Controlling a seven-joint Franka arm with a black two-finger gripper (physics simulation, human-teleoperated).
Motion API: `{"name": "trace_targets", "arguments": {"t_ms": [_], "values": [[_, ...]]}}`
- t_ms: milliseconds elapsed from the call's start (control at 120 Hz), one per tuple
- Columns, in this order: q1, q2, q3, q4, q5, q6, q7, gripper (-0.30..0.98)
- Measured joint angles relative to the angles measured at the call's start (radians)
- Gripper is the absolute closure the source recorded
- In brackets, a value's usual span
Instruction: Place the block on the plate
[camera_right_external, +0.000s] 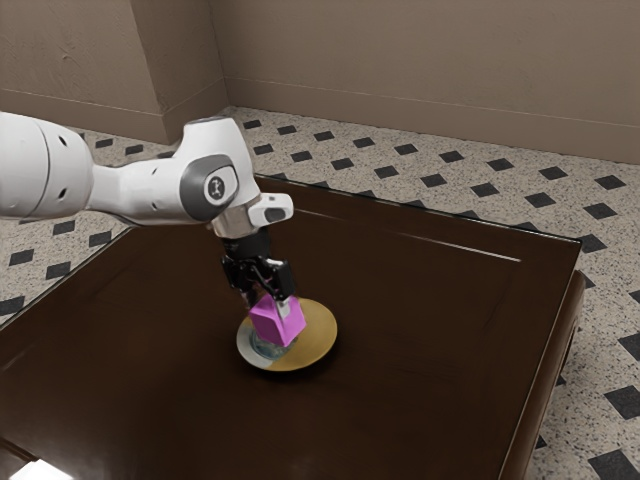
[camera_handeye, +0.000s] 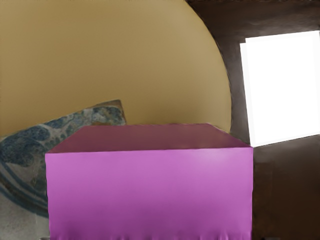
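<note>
Exterior view: pink block (camera_right_external: 277, 327) over the plate (camera_right_external: 319, 332)
The gripper (camera_right_external: 269, 307) clasps it from two sides, fingers a block's width apart; whether it touches the plate, I cannot tell

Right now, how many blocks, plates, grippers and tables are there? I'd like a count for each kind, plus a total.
Block: 1
Plate: 1
Gripper: 1
Table: 1
Total: 4
</note>
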Motion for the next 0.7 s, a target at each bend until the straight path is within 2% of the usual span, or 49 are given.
{"name": "trace_targets", "arguments": {"t_ms": [317,467,700], "values": [[0.000,-0.001,0.010,0.040,0.011,-0.010,0.008,0.04],[0.001,-0.015,0.033,0.215,0.063,-0.130,0.008,0.02],[0.003,-0.028,0.062,0.588,0.171,-0.418,-0.022,0.01]]}}
